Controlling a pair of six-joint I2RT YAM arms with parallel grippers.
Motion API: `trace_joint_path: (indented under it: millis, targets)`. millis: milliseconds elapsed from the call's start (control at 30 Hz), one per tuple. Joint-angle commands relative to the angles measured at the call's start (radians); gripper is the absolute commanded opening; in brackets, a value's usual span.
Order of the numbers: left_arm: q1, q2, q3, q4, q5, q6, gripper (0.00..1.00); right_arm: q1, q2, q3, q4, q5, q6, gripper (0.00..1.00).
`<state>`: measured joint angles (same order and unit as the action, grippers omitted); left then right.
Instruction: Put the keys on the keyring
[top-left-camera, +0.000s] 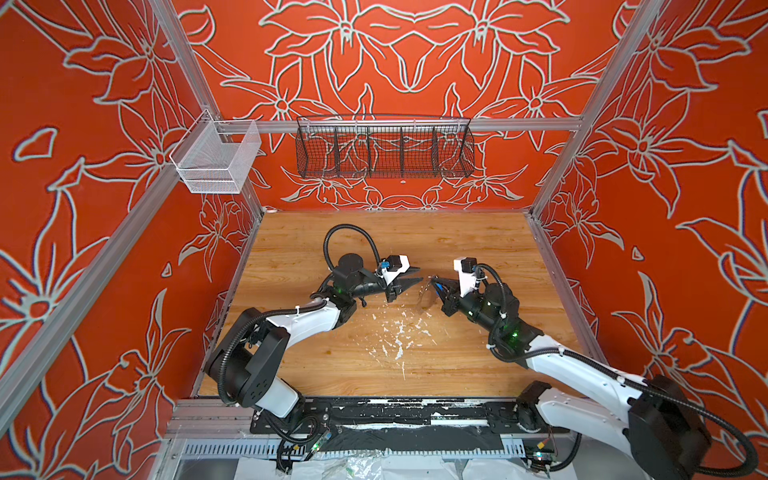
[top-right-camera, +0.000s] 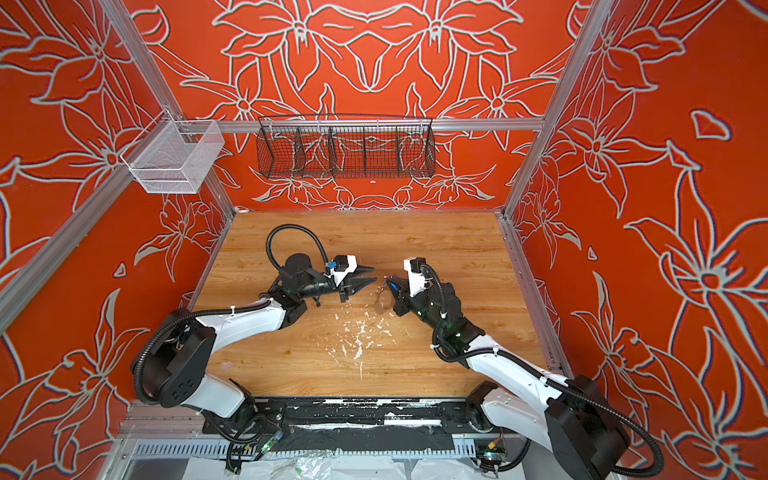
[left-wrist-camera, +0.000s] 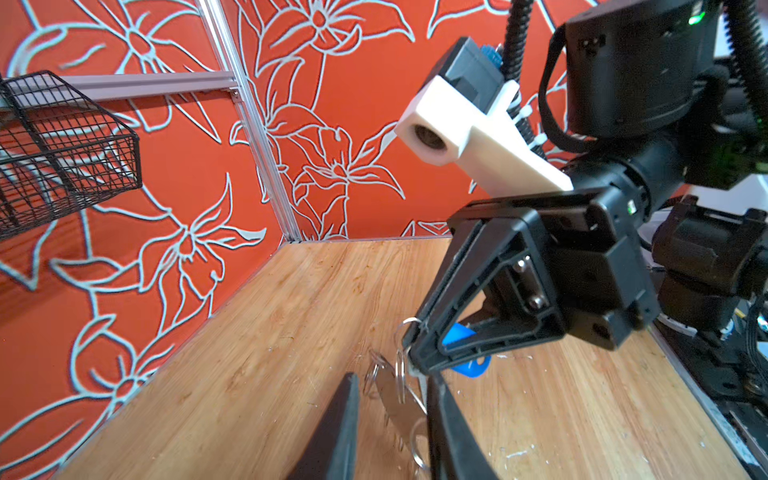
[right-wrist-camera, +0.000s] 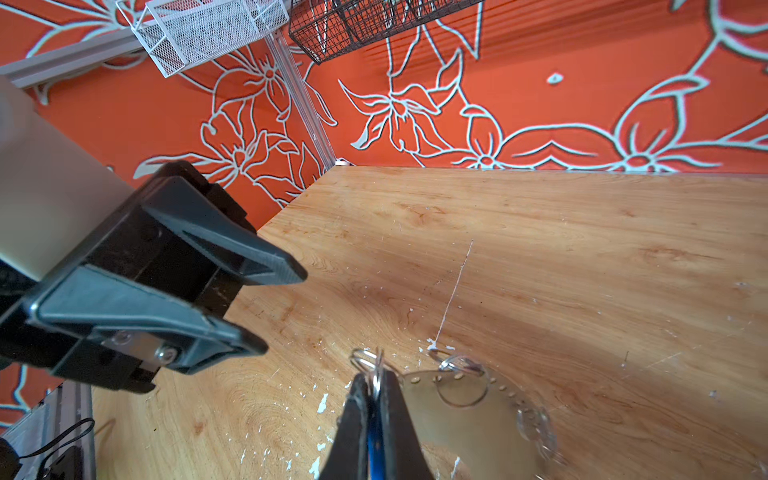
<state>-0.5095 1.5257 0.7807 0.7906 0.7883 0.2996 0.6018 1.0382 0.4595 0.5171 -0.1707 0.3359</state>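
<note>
The right pincer (right-wrist-camera: 374, 376) is pressed together on the blue-tagged key (left-wrist-camera: 471, 369), with a small wire loop (right-wrist-camera: 365, 359) poking out just past its tips. The keyring (right-wrist-camera: 469, 415) hangs just beside those tips, its flat face along the pincer's length, and I cannot tell whether it touches the worktop (right-wrist-camera: 540, 257). The left pincer (right-wrist-camera: 284, 311) stands spread and empty, nose to nose with the right and near the loop. It is the free arm, and the loop lies straight ahead of its tips. No yellow-tagged key shows.
</note>
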Motion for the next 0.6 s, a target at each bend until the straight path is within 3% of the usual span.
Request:
trace_joint_path:
  millis: [0, 300, 567]
  targets:
    - [0.006, -0.009, 0.077, -0.163, 0.062, 0.086, 0.30, -0.002, -0.023, 0.027, -0.009, 0.027, -0.026, 0.00]
    - [0.006, 0.007, 0.153, -0.355, 0.092, 0.189, 0.32, -0.002, -0.021, 0.030, -0.003, 0.010, -0.029, 0.00]
    - [0.005, 0.055, 0.224, -0.453, 0.099, 0.204, 0.32, -0.002, -0.015, 0.031, 0.006, -0.010, -0.024, 0.00]
